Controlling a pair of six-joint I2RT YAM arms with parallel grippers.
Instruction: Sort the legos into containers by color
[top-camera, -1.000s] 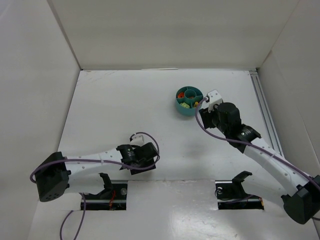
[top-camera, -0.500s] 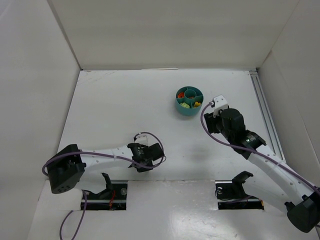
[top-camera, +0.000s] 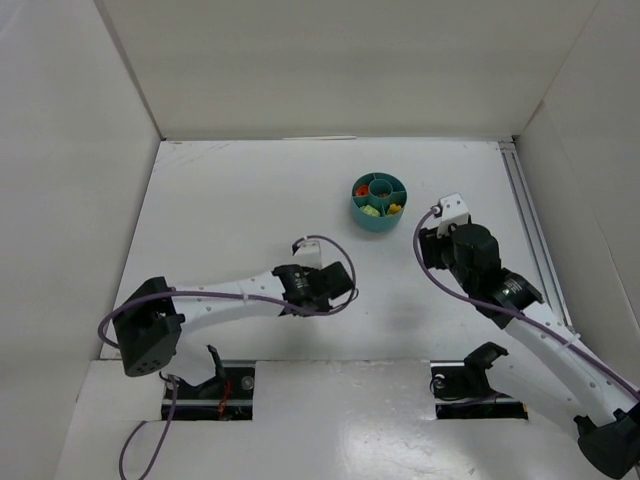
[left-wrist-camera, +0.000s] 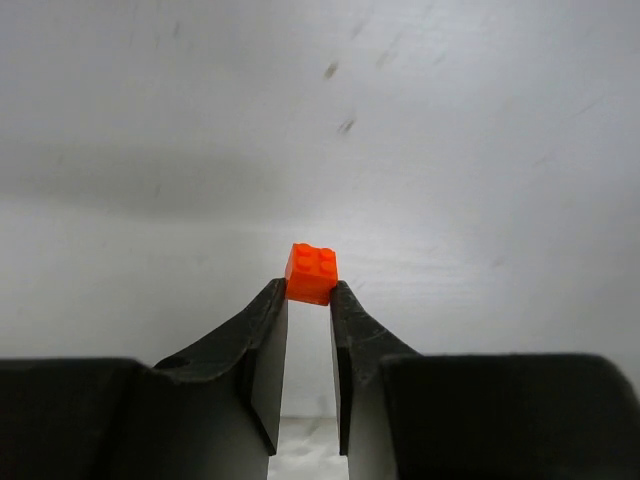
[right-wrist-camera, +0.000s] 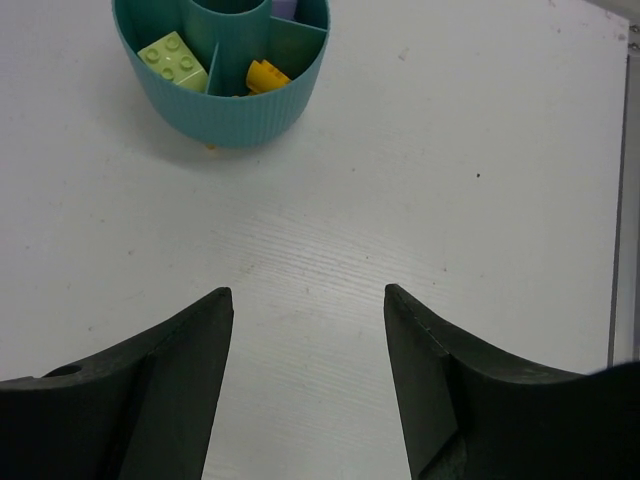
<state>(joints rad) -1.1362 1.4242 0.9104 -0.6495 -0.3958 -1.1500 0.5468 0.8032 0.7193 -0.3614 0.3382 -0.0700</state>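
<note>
Fingers of the left gripper are clamped on one orange-red lego, well apart from the teal tub, so a carry to the orange pieces in it and a release are called for next, while the right gripper is held spread, empty, near the tub.

Left gripper clamped — right gripper spread wide
</note>
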